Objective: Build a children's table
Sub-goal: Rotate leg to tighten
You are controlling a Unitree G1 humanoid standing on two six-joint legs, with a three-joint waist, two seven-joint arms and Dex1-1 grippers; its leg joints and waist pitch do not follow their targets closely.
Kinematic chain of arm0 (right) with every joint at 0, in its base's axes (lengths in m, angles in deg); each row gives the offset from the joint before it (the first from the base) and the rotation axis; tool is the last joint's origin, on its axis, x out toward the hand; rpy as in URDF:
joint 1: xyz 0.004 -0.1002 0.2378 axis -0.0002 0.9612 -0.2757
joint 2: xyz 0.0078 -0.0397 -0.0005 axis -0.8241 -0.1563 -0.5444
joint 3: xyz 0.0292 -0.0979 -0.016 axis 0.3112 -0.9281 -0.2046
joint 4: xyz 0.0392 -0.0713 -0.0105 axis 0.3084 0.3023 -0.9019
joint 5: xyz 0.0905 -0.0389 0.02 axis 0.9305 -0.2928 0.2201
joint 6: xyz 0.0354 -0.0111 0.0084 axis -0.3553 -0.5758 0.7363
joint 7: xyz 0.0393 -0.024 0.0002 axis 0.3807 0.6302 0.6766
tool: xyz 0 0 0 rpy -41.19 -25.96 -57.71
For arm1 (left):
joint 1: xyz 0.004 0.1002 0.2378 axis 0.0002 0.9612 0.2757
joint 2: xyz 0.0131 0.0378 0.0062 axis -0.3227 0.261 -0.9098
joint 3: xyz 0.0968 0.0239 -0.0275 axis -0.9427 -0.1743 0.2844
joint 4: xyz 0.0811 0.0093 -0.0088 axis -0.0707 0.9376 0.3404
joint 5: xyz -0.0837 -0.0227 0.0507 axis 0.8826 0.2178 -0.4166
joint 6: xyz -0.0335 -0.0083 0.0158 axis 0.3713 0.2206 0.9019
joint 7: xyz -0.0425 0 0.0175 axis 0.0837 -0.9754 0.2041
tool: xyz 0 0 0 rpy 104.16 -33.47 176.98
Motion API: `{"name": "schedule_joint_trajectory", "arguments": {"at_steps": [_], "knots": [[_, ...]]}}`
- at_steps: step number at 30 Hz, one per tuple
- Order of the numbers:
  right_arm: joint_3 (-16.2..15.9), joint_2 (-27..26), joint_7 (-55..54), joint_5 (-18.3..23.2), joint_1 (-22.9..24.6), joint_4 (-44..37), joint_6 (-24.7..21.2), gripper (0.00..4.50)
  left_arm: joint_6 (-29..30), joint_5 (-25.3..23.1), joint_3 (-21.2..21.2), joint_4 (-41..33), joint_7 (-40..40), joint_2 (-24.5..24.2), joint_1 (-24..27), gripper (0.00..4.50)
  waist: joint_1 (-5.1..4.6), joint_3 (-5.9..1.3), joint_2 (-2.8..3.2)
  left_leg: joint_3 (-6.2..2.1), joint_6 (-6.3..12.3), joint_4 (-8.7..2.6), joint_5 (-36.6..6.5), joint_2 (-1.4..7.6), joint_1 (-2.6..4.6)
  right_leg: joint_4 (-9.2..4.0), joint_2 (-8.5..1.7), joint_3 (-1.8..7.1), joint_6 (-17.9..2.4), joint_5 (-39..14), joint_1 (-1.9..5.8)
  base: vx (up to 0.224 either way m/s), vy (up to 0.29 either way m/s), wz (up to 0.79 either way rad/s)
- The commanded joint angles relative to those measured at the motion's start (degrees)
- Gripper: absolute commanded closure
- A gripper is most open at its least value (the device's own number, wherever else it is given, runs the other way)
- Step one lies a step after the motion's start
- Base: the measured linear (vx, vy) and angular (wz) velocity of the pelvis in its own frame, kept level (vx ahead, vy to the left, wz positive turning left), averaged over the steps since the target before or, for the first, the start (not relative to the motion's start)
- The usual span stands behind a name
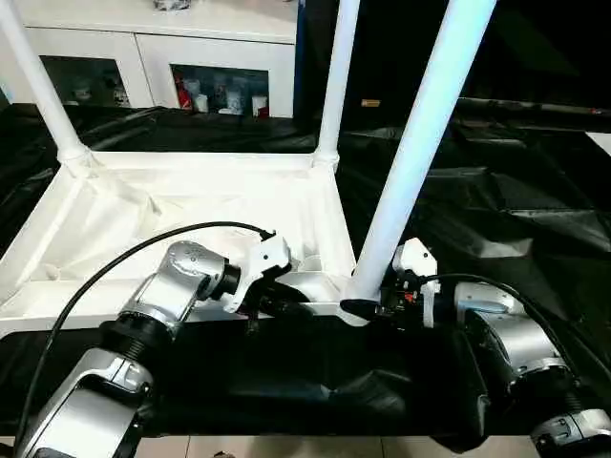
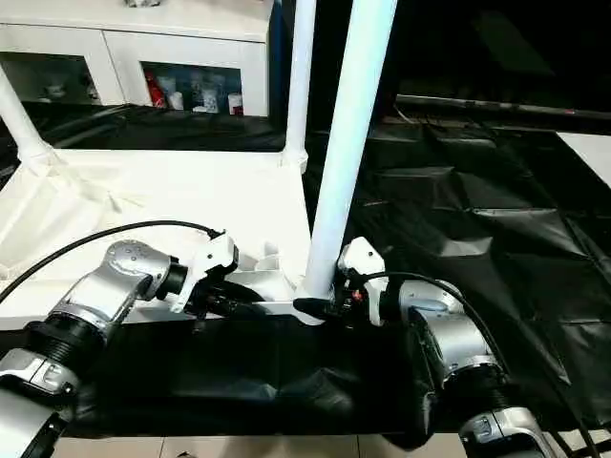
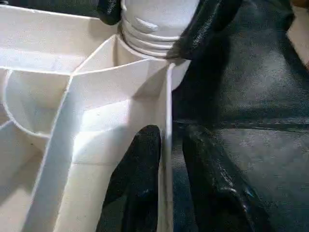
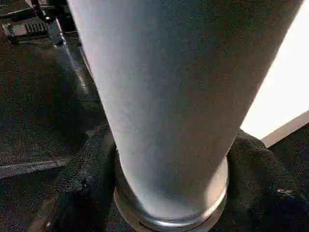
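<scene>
The children's table lies upside down: its white tabletop point(image 1: 191, 205) rests on the black cloth, ribbed underside up. Legs stand in the far left socket point(image 1: 38, 81) and the far right socket point(image 1: 339, 76). A third leg point(image 1: 420, 143) rises, tilted, from the near right corner socket. My right gripper point(image 1: 363, 307) is shut around that leg's base, one black finger on each side point(image 4: 82, 183). My left gripper point(image 1: 286, 305) is still slightly open astride the tabletop's near rim point(image 3: 169, 96), close to the same corner. One of its fingers point(image 3: 140, 169) is inside the wall, the other outside.
The black-draped table point(image 1: 496, 191) stretches wide to the right and behind. A white glass-door cabinet point(image 1: 220, 57) stands at the back. A black cable point(image 1: 115, 262) loops over my left forearm. The draped table's front edge runs just below both wrists.
</scene>
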Motion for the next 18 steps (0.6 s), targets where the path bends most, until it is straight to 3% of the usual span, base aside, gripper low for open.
{"name": "schedule_joint_trajectory", "arguments": {"at_steps": [1, 8, 9, 18], "knots": [[-0.89, 0.88, -0.17, -2.30, -0.11, 1.67, -0.48, 1.78, -0.64, -1.54, -1.14, 1.25, -1.16, 0.32, -0.37, 3.47, -0.04, -2.83, 0.09, -1.11, 1.28, -4.25, -15.19, 2.40, 0.53, -4.64, -3.16, 2.22, -12.54, -13.76, 2.21, 0.000, 0.000, 0.00], [-0.84, 1.09, -0.14, -2.29, -0.01, 1.26, -0.56, 1.78, -1.17, -2.47, -1.69, 1.85, -1.65, 0.04, -0.27, 3.47, -0.12, -2.81, -0.01, -1.17, 1.10, -4.34, -15.60, 2.43, 0.51, -4.71, -3.11, 2.23, -12.02, -14.63, 2.12, 0.000, 0.000, 0.00], [-0.84, 1.11, -0.18, -2.29, -0.01, 1.17, -0.62, 1.78, -1.21, -2.53, -1.78, 1.92, -1.52, -0.02, -0.26, 3.75, -0.11, -2.79, -0.01, -1.16, 1.12, -4.35, -15.63, 2.44, 0.50, -4.74, -3.15, 2.24, -11.98, -14.80, 2.10, 0.000, 0.000, 0.00], [-0.97, 1.11, -0.41, -2.14, 0.12, -0.47, -1.74, 1.78, -1.24, -2.25, -1.07, 2.46, -1.97, 0.33, -0.24, 4.47, -0.10, -2.70, -0.05, -1.21, 1.02, -4.40, -16.29, 2.40, 0.51, -4.96, -3.18, 2.26, -11.22, -16.97, 2.00, 0.000, 0.000, 0.00]]}}
